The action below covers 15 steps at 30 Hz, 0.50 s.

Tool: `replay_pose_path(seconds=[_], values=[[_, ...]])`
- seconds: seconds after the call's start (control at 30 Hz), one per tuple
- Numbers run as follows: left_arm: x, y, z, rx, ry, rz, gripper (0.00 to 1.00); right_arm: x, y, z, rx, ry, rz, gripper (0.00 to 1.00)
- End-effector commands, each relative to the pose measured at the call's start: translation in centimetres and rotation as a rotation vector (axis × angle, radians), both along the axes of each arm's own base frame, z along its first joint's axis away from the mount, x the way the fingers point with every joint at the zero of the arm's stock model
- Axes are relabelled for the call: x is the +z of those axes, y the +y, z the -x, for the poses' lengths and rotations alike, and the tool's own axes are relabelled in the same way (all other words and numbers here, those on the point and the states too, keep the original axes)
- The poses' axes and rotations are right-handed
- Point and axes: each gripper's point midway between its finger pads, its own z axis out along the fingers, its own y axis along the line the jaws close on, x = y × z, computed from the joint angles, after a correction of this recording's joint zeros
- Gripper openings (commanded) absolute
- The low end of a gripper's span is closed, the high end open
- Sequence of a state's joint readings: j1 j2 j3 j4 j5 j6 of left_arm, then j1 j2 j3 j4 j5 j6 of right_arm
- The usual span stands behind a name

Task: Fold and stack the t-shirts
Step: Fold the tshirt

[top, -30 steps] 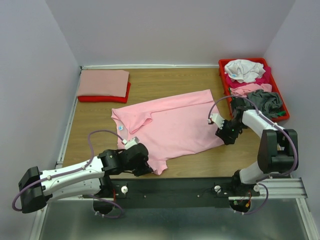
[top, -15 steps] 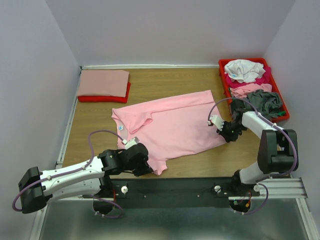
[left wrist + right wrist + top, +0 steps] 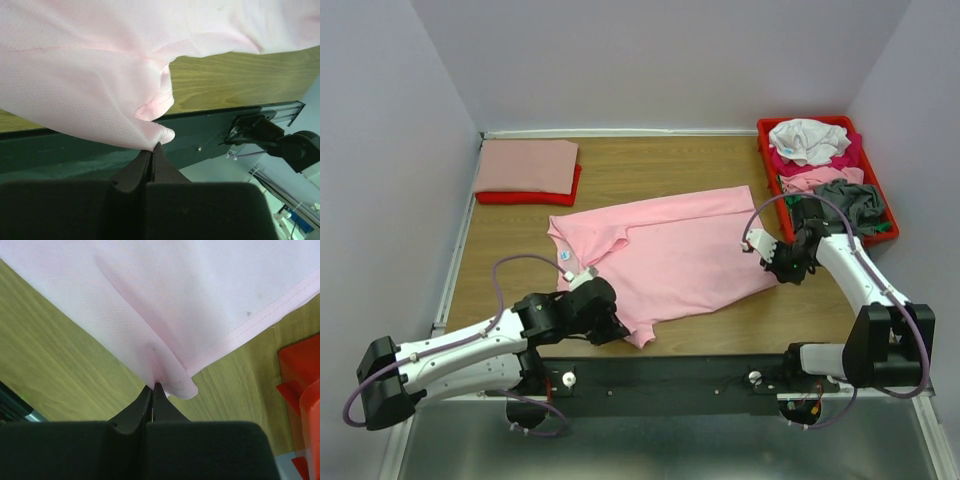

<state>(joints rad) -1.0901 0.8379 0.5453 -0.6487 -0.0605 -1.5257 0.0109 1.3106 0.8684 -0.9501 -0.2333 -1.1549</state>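
Pink mesh cloth was what both arms had hold of. The light pink t-shirt [image 3: 665,255] lay spread across the middle of the wooden table [image 3: 660,165], with its small blue neck label [image 3: 563,256] toward 9 o'clock. The left gripper [image 3: 152,146] had its jaws pressed together on a corner of the shirt at about 7 o'clock, close to the table's front edge. The right gripper [image 3: 154,386] pinched the hem corner at about 3 o'clock, its jaws likewise closed on a thin nip of fabric.

From where I stood both holds looked slight, with only the very edge of the cloth between the tips. I judged that a quick lift, or the arms pulling apart, could slide the hem out of one pinch and drop that side in a rumple. An uneven lift would also set the fold crooked. A corner loosed at 7 o'clock might drape over the front edge.

At 2 o'clock stood the red tray [image 3: 766,160] with a heap of unfolded shirts in it. A white shirt [image 3: 807,138] lay at the far end, a magenta shirt [image 3: 790,160] beneath it, a salmon shirt [image 3: 820,178] in the middle and a grey shirt [image 3: 850,203] nearest. The grey one lay close to the right arm, which could snag it. At 10 o'clock, in no container, a folded salmon shirt [image 3: 525,165] rested on a folded red shirt [image 3: 525,197].
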Motion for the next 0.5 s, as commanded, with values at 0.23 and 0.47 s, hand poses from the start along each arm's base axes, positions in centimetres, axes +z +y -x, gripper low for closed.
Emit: replay_pose_path(seconds=[0.23,0.47], values=[[4.0,2.6,-4.0,0.102,-0.114,-0.033,0.0,-1.9,-0.7,2.3,-0.024,0.061,0.029,0.0],[7.4,4.9,-5.9,0.167,-0.191,-0.049,0.0,-1.7,0.0,2.8,-0.013,0.05,-0.011,0.1]])
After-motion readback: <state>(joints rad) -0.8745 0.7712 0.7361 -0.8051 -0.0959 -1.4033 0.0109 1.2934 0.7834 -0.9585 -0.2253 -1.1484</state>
